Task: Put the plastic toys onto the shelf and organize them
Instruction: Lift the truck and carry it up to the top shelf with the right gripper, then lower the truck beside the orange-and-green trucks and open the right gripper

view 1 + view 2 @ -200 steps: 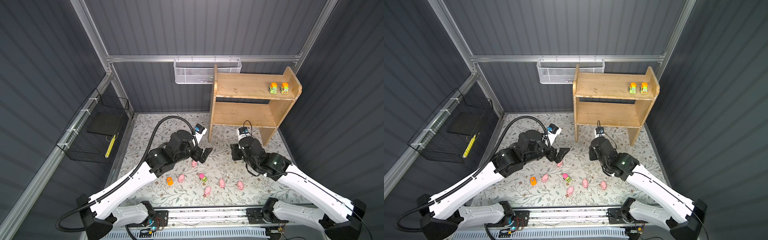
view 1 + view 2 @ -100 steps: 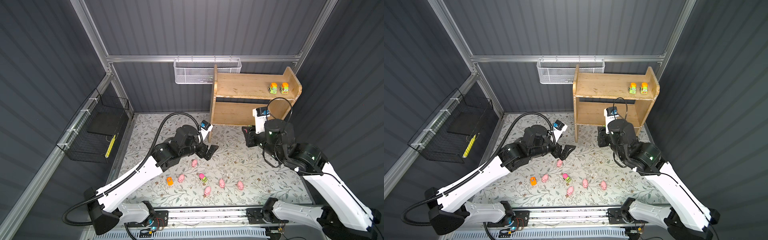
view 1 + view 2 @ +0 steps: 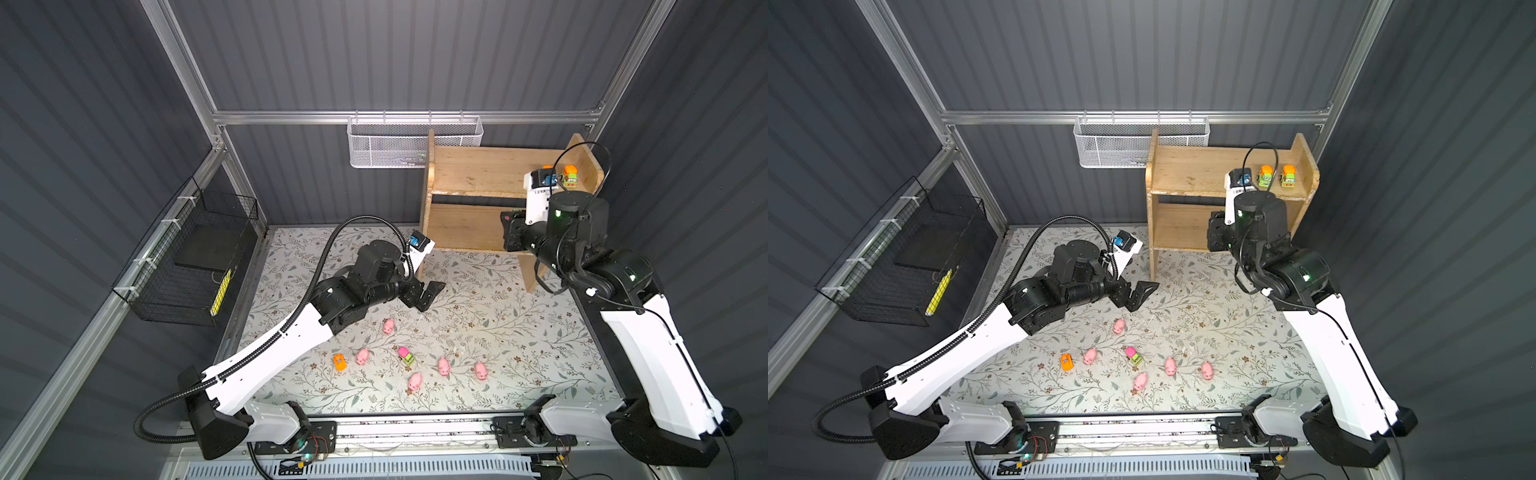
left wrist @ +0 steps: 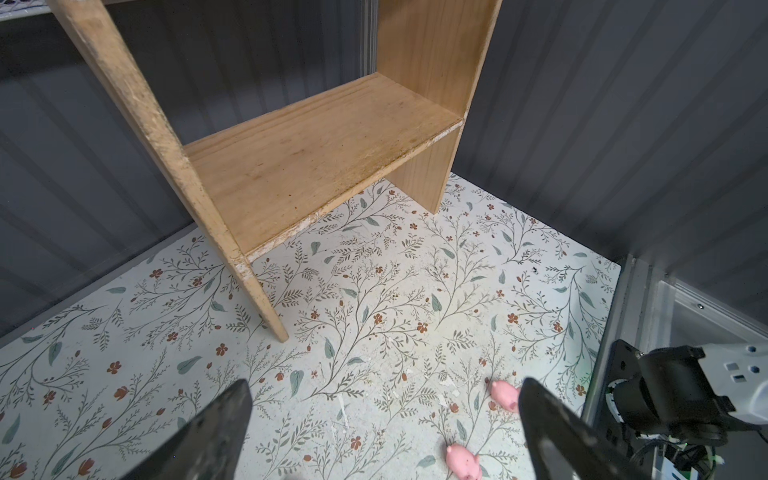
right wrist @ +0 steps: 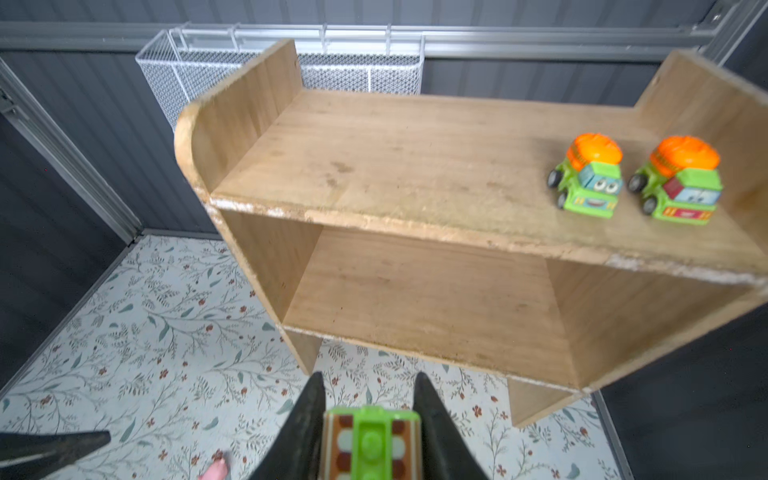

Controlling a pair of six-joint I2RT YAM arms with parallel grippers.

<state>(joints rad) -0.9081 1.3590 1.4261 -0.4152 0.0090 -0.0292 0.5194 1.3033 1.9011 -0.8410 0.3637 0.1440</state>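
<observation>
The wooden shelf [image 3: 478, 174] [image 5: 415, 166] stands at the back right, with two green and orange vehicles [image 3: 1265, 176] [image 5: 589, 176] on the right end of its top tier. My right gripper [image 3: 510, 232] [image 5: 369, 378] hangs in front of the lower tier, shut on a green vehicle [image 5: 371, 444]. High over the floor by the shelf's left leg, my left gripper [image 3: 430, 293] [image 4: 384, 390] is open and holds nothing. Several pink pigs [image 3: 389, 326] [image 4: 505, 395], an orange vehicle [image 3: 339, 362] and a pink and green vehicle [image 3: 406, 356] lie on the flowered floor.
A white mesh basket [image 3: 415, 141] hangs on the back wall beside the shelf. A black wire basket [image 3: 195, 266] hangs on the left wall. Grey walls close in the floor on three sides.
My right arm has lifted from the floor to the front of the shelf with the green vehicle in its grip. The left gripper has drifted right toward the shelf leg and stayed open.
</observation>
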